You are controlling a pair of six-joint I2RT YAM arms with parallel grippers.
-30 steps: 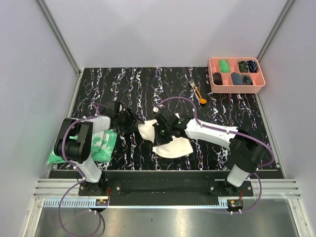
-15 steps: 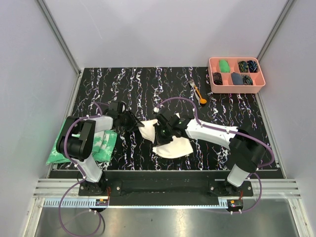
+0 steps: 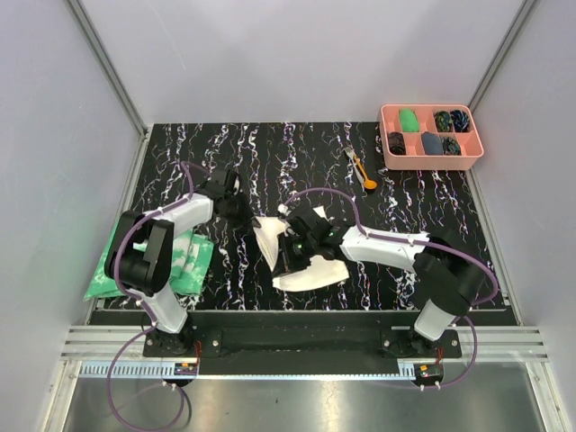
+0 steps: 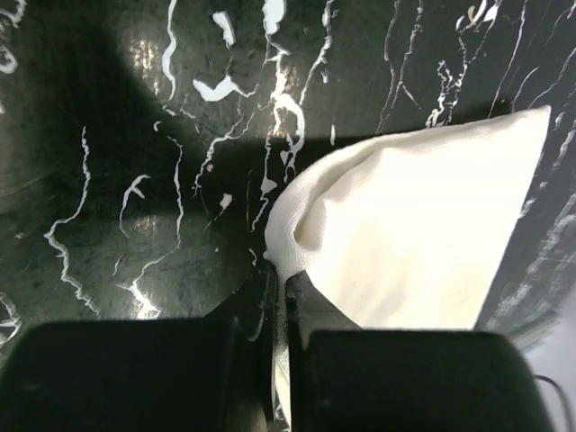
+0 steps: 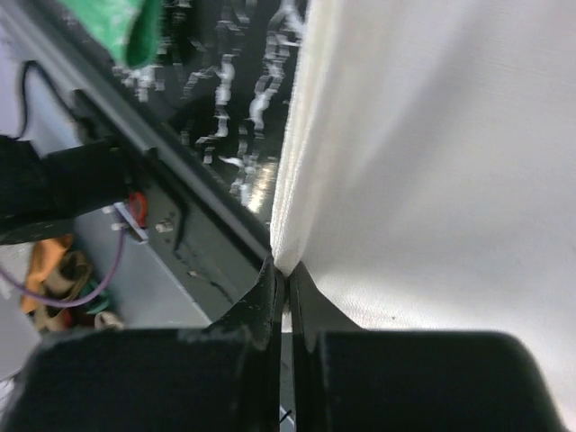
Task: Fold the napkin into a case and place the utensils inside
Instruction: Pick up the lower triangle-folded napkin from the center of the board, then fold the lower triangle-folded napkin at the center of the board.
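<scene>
On the overhead view I have the cream napkin (image 3: 313,274) crumpled near the middle of the black marbled table (image 3: 270,153), raised between my two arms. My left gripper (image 3: 247,216) is pinched tight on the napkin's upper left corner; on its wrist camera the fingertips (image 4: 259,301) meet on the bunched cloth just above the tabletop. My right gripper (image 5: 281,270) is likewise clamped on a folded edge, the cloth rising steeply from its jaws. The fork (image 3: 353,158) and orange spoon (image 3: 368,184) lie together far right, beside the pink tray (image 3: 389,164), well apart from the napkin. The green mottled cloth (image 3: 184,265) sits at the left edge
</scene>
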